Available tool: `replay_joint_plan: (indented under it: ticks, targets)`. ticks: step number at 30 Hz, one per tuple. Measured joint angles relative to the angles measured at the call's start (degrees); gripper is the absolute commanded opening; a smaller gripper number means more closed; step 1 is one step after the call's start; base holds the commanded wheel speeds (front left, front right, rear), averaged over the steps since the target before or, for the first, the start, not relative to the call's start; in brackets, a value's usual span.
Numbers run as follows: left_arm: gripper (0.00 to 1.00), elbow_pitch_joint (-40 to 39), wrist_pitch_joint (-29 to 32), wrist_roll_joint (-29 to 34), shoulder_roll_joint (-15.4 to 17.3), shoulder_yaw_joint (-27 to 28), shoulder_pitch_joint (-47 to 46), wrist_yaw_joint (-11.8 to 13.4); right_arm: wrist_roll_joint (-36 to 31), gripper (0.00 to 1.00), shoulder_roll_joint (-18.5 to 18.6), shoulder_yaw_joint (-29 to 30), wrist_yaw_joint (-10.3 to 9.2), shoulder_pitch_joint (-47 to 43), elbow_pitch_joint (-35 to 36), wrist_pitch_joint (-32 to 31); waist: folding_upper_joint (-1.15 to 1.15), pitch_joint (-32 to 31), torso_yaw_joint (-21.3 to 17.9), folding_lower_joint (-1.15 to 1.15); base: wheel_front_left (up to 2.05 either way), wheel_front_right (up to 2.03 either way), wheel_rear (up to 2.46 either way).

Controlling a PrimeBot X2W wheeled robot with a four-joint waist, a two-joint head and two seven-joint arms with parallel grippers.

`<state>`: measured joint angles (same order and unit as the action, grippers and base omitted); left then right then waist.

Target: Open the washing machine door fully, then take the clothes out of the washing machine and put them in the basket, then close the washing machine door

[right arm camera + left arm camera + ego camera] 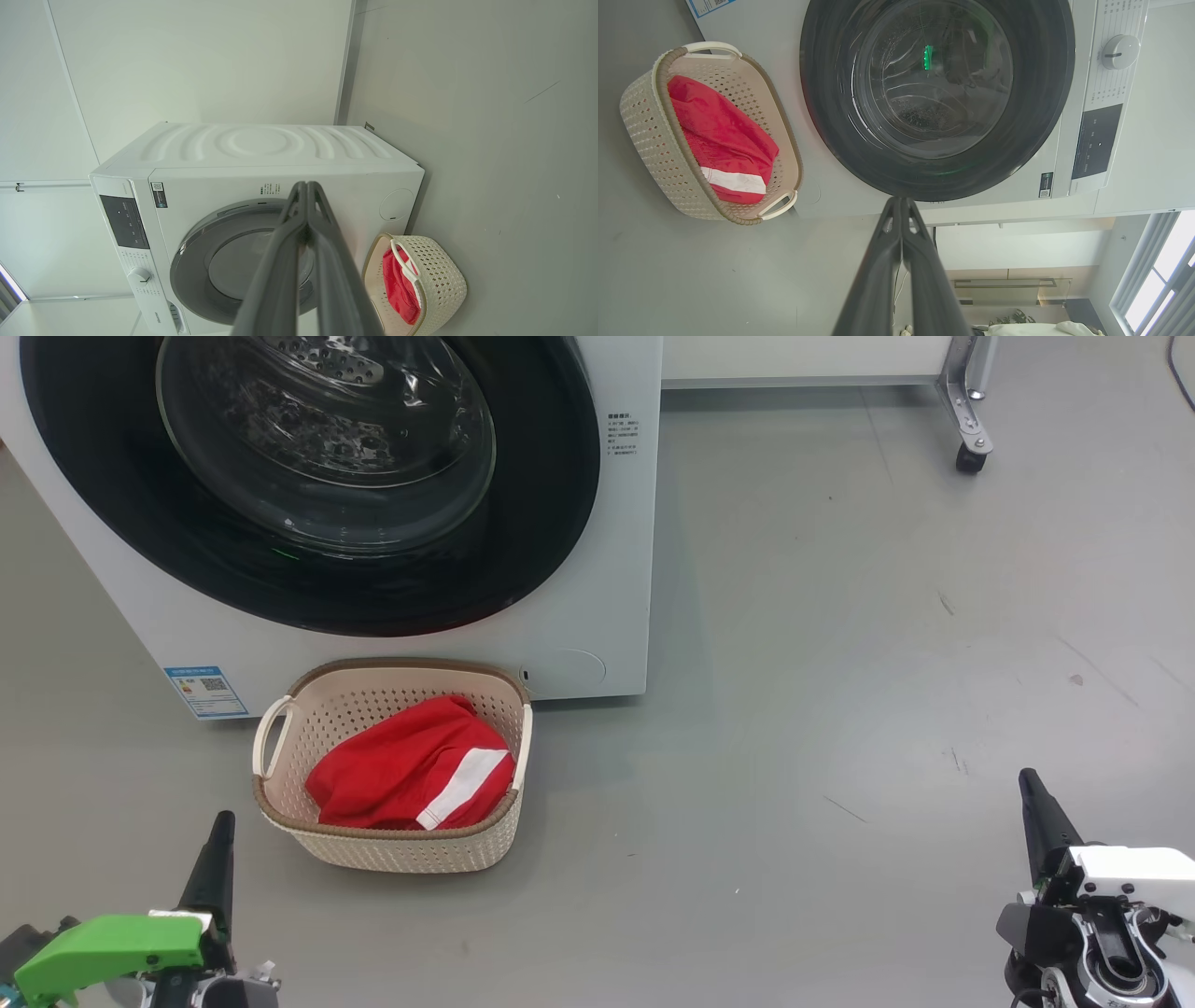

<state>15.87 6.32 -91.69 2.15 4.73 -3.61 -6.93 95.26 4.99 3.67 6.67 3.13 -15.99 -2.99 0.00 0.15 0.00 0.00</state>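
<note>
1. Left claw (222,829): its two dark fingers are pressed together, tips aimed at the washing machine (616,569), hanging well out in front of it.
2. Right claw (1030,784): its fingers are also pressed tight together. It hangs well clear of the machine, out over the grey floor (840,663) past the side away from the blue label (206,691).
3. Washing machine door (322,457): it sits shut, flush against the machine's front, and the perforated drum shows through the bulging glass.
4. Basket (401,851): it stands upright on the floor just in front of the machine's base, below the door, with one loop handle near the blue label.
5. Clothes (401,770): a red garment with a white stripe lies bundled inside the basket in front of the machine.
</note>
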Motion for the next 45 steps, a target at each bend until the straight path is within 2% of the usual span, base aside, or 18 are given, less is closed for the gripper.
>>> replay_joint_plan:
  ticks: [45]
  targets:
    - [0.0, 0.0, 0.0, 0.0, 0.0, 0.0, 0.0, 0.0, 0.0, 0.0, -0.2, 0.3, 0.29, 0.0, -0.1, -0.3, 0.0, 0.0, 0.0, 0.0, 0.0, 0.0, 0.0]
